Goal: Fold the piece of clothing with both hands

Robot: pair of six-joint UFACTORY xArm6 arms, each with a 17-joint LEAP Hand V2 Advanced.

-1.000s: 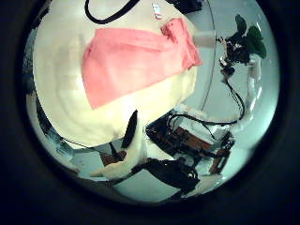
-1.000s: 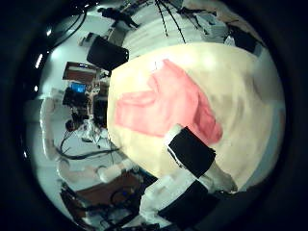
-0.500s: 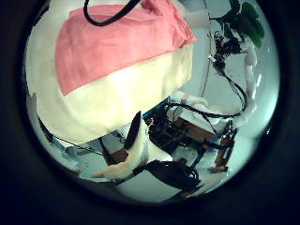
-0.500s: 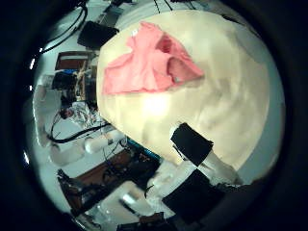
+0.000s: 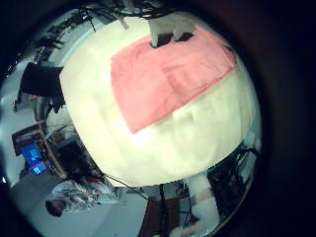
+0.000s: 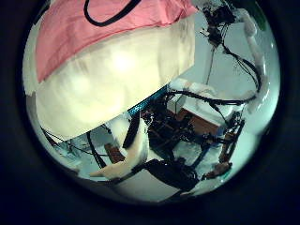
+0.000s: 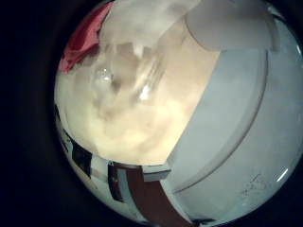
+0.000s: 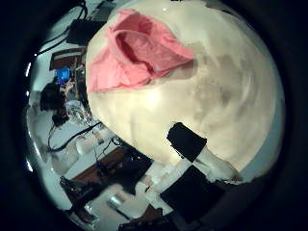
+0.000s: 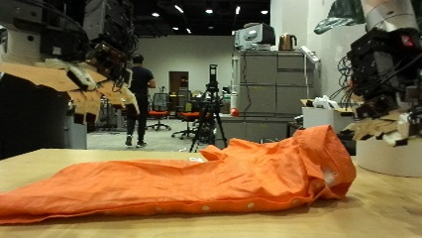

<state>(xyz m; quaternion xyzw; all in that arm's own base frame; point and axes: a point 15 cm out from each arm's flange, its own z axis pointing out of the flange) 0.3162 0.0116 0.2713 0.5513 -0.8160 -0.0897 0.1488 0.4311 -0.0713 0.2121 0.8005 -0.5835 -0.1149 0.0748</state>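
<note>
An orange piece of clothing [image 9: 198, 178] lies spread and wrinkled on the light wooden table [image 9: 382, 213], with one end bunched up higher below my right hand. My left hand [image 9: 66, 77] hangs well above the garment's flat end, open, fingers relaxed and holding nothing. My right hand [image 9: 382, 99] hangs above the bunched end, also open and clear of the cloth. The palm views look down on the clothing [image 5: 168, 79] [image 8: 135, 53] [image 6: 94, 28] lying on the round-looking table top [image 5: 178, 138]. A strip of the cloth [image 7: 80, 43] shows beside the right palm.
Bare table [image 8: 212, 87] extends beyond the garment on the side near the camera. Behind the table stand a grey cabinet [image 9: 270, 94], a tripod [image 9: 211, 109] and office chairs, all off the table.
Both palm views have shifted, so both hands have moved; the clothing now sits nearer the edge of the left thumb side view. The garment itself lies as before.
</note>
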